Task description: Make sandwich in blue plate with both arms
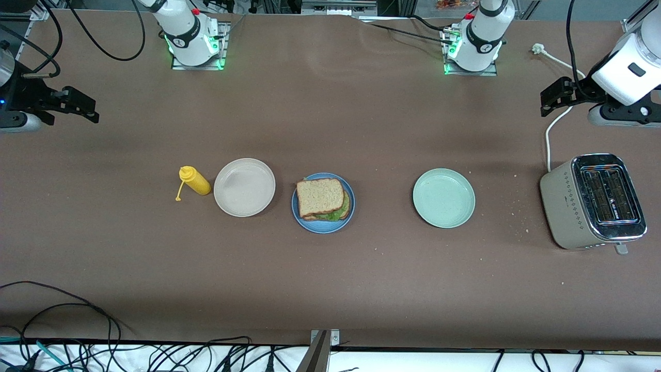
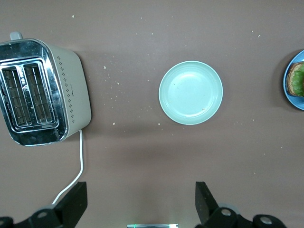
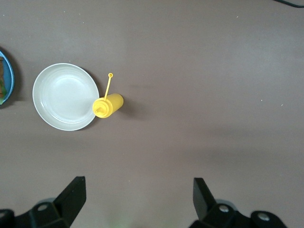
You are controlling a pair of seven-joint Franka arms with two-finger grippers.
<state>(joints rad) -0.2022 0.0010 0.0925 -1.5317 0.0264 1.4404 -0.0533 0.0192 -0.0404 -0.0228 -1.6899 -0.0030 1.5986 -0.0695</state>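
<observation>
The sandwich (image 1: 321,198) lies on the blue plate (image 1: 323,229) at mid-table: a speckled brown slice on top, green lettuce showing at its edge. The left wrist view catches the edge of the plate (image 2: 293,100) and the lettuce (image 2: 297,80). The right wrist view shows a sliver of the plate (image 3: 10,76). My left gripper (image 1: 546,103) (image 2: 141,192) hangs open and empty over the table at the left arm's end, above the toaster's cord. My right gripper (image 1: 93,111) (image 3: 137,186) hangs open and empty over bare table at the right arm's end.
A beige plate (image 1: 244,187) and a standing yellow squeeze bottle (image 1: 194,181) sit beside the blue plate toward the right arm's end. A pale green plate (image 1: 443,198) and a toaster (image 1: 594,201) with a white cord (image 1: 548,137) sit toward the left arm's end. Crumbs lie near the toaster.
</observation>
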